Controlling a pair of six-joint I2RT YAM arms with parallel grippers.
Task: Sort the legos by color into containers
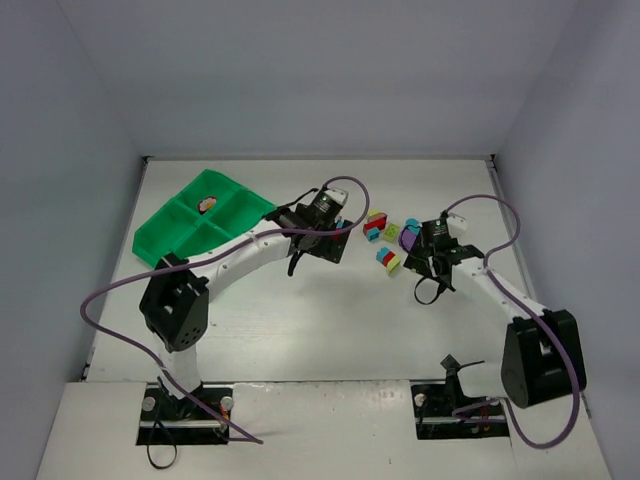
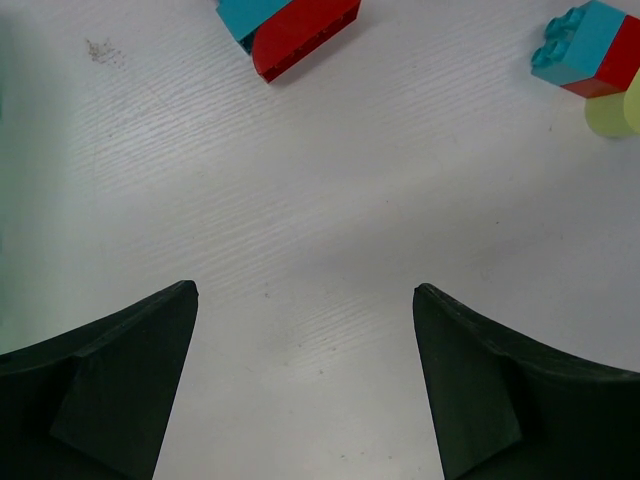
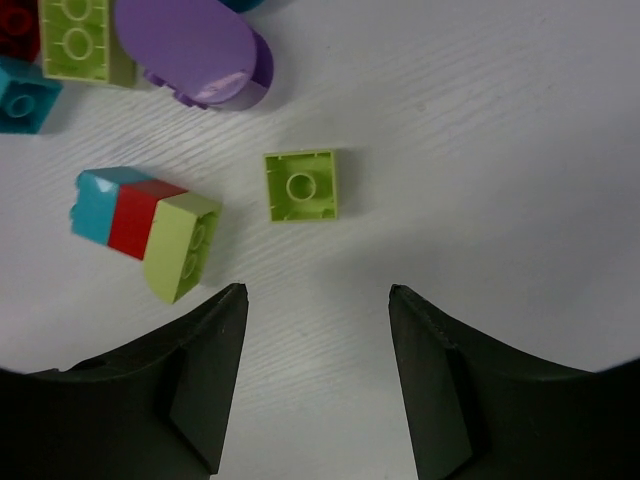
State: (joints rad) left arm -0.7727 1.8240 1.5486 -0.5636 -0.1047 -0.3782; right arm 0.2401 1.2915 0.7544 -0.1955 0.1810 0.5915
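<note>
The legos lie in a loose cluster [image 1: 385, 238] right of the table's middle. The green tray [image 1: 160, 238] with its four containers sits at the far left; one small piece [image 1: 207, 203] lies in a far compartment. My right gripper [image 3: 317, 292] is open over bare table, a little short of a small yellow-green square brick [image 3: 302, 185]. To its left lies a cyan, red and yellow-green stack [image 3: 145, 230], with a purple rounded piece [image 3: 195, 50] beyond. My left gripper [image 2: 305, 288] stands wide open above bare table. A red and cyan brick [image 2: 300, 30] is ahead of it.
A second cyan and red stack [image 2: 590, 50] sits at the upper right of the left wrist view. The two grippers [image 1: 330, 243] [image 1: 432, 268] flank the brick cluster. Grey walls close the table on three sides. Purple cables loop off both arms.
</note>
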